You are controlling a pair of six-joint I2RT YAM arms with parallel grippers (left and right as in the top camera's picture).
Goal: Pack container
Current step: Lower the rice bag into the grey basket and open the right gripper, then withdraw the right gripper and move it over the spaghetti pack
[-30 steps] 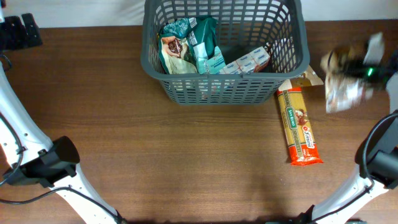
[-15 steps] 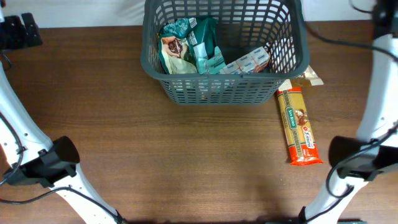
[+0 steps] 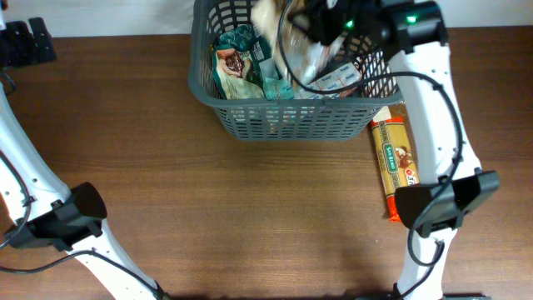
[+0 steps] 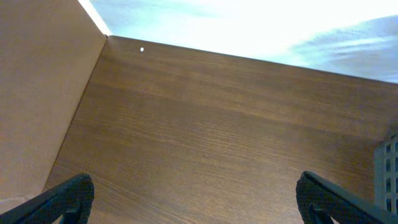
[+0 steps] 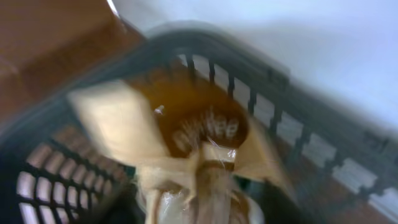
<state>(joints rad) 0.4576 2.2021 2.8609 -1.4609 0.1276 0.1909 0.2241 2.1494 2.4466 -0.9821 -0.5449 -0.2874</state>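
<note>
My right pincer (image 3: pixel 333 18) hangs over the container (image 3: pixel 300 117) at the far edge of the surface (image 3: pixel 250 208), a blurred cream packet (image 5: pixel 199 134) beneath it; gripped or released, I cannot tell. My left pincer (image 4: pixel 199 198) stands wide, empty.

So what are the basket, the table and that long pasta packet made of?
Basket: apparently moulded plastic, matt dark grey, with slotted walls and a thick rim. Table: wood or wood-look laminate, showing brown grain. Pasta packet: probably thin printed plastic film, slightly glossy.
</note>
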